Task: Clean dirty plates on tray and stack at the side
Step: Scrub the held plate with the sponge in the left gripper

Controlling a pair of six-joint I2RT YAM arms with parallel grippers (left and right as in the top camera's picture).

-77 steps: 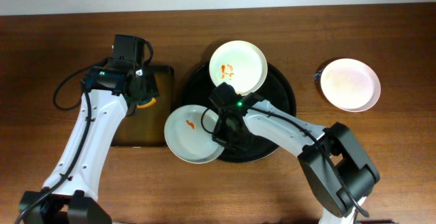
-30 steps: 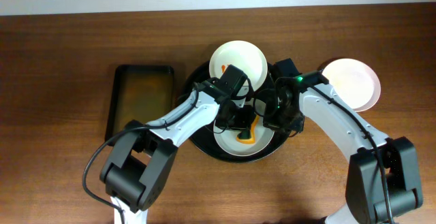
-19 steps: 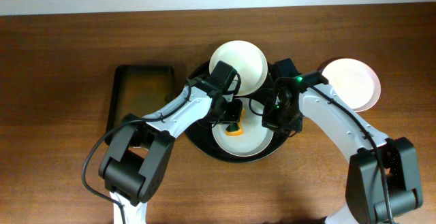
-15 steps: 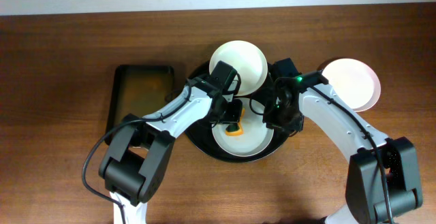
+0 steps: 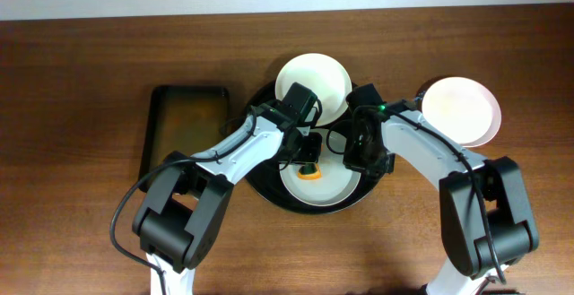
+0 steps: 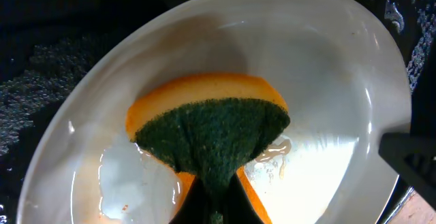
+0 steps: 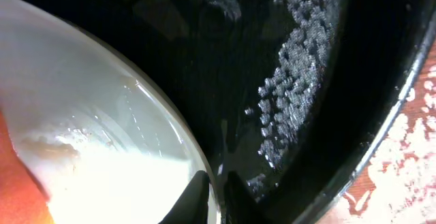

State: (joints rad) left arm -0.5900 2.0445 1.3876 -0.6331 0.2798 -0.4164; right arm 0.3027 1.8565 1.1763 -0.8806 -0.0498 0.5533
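Note:
A pale blue plate lies on the round black tray, wet inside. My left gripper is shut on an orange and green sponge pressed flat on that plate. My right gripper is shut on the plate's right rim, one finger inside and one outside. A white plate sits on the tray's far edge; its smears are hidden by the arms. A pale pink plate lies on the table to the right, off the tray.
A dark rectangular tray with brownish liquid stands left of the round tray. The tray floor is wet with droplets. Bare wooden table lies around both trays.
The left gripper took the sponge from the rectangular tray onto the pale blue plate and rubbed it. The right gripper moved to the plate's right rim. The plate slid onto the tray.

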